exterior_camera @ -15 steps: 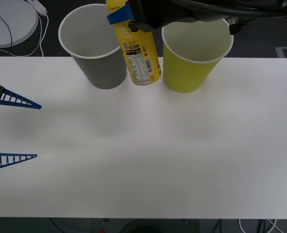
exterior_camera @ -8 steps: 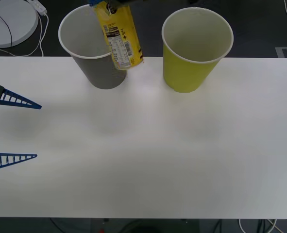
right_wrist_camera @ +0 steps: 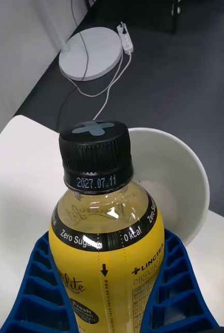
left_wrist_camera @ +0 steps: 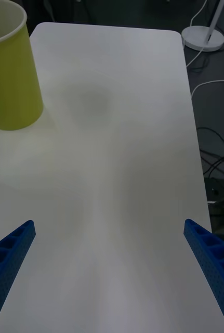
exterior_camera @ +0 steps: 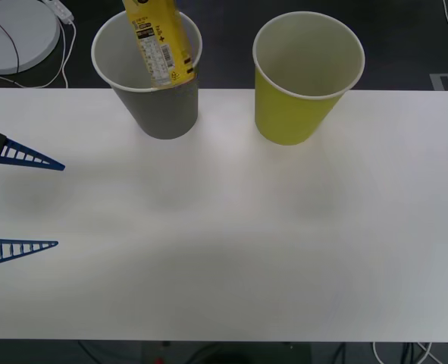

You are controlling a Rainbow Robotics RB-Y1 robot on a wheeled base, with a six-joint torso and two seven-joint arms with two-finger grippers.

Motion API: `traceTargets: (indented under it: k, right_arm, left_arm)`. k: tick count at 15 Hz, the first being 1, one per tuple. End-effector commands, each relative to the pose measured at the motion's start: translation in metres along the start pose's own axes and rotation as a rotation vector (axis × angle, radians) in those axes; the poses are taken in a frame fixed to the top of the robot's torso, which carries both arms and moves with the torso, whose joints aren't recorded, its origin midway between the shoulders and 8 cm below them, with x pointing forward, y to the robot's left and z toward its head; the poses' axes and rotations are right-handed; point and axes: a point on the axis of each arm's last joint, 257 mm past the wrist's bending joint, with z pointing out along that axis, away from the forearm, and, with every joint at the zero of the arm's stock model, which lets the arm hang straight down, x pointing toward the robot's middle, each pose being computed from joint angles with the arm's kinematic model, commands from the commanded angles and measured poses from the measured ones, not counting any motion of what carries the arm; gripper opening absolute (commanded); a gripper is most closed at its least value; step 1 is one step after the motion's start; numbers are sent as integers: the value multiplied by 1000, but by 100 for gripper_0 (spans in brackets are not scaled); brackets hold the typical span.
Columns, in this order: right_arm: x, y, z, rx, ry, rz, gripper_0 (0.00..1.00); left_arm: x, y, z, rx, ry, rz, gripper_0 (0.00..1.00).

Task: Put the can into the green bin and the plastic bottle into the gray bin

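1. A white table [exterior_camera: 224, 227] stood over a dark floor, where a round white lamp base [exterior_camera: 15, 34] and its cable lay at the far left.
2. The gray bin [exterior_camera: 149, 83] and the green bin [exterior_camera: 303, 83] stood upright side by side at the table's far edge, apart from each other.
3. The right gripper [right_wrist_camera: 109, 291], its blue fingers clamped on the plastic bottle [exterior_camera: 159, 42], held it tilted above the gray bin's mouth, base lowest.
4. The step in hand appeared to be delivering the bottle; the next move likely called for centring it over the opening and letting go.
5. The left gripper [exterior_camera: 53, 203] waited at the table's left edge, fingers apart and empty.
6. The right wrist view gave the bottle's black cap [right_wrist_camera: 95, 151] and the bin's white inside; the front view cut the cap off but showed both bins together.
7. No can was to be seen on the table.
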Motion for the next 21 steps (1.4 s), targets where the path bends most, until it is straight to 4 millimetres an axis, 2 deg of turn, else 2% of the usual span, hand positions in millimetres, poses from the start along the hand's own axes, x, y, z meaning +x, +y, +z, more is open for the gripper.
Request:
traceTargets:
  k: [1,7,14,21]
  right_arm:
    - [-13,-2,11,25,-4,20,0]
    - [-30,-1,34,65,-11,45,0]
    - [-36,2,63,128,7,74,0]
    - [-34,4,69,147,27,98,0]
  left_arm:
    - [0,0,0,0,0,0,100]
    - [0,0,0,0,0,0,100]
    - [0,0,0,0,0,0,100]
    - [0,0,0,0,0,0,100]
